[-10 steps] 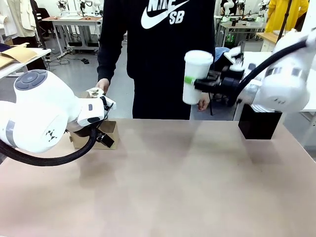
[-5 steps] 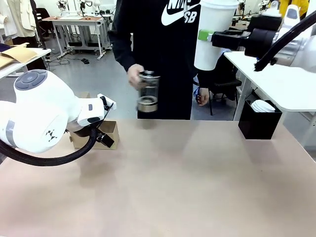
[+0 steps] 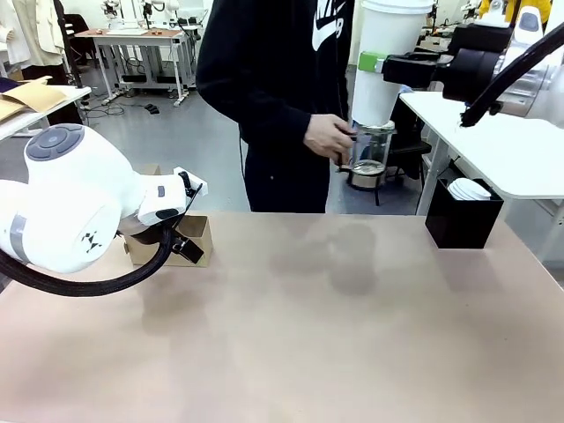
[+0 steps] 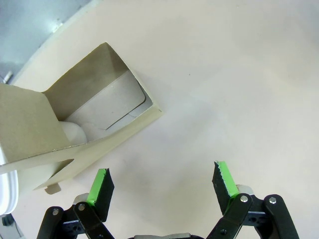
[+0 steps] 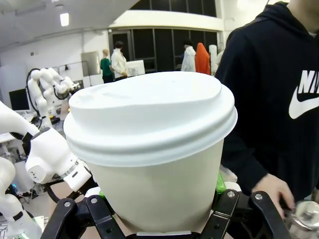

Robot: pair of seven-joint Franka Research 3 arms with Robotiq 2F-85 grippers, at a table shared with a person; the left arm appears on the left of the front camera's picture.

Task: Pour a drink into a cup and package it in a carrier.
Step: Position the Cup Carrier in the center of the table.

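The right claw [image 3: 381,66] is clenching the white paper cup [image 3: 389,40] around its body, with a green pad pressing on each side. A white lid [image 5: 149,114] is sitting on the rim. The cup is being held upright, high at the far right, beyond the bench [image 3: 335,335] edge. Just below it, a person's hand [image 3: 328,137] is gripping a glass press jug [image 3: 368,160]; I cannot tell whether any drink is left inside. A black box [image 3: 458,227] of spare lids is standing on the bench at the right. The left claw [image 4: 162,181] is hanging released, jaws wide, just above the brown cardboard carrier [image 4: 99,109] at the left, well apart from the cup.

The cup is likely facing a long trip across the bench. Tilting it could be sending drink out through the lid, and squeezing the soft paper too hard could be popping the lid off. Lowering it now risks striking the hand and jug. The light carrier could slide if the cup catches a slot edge.
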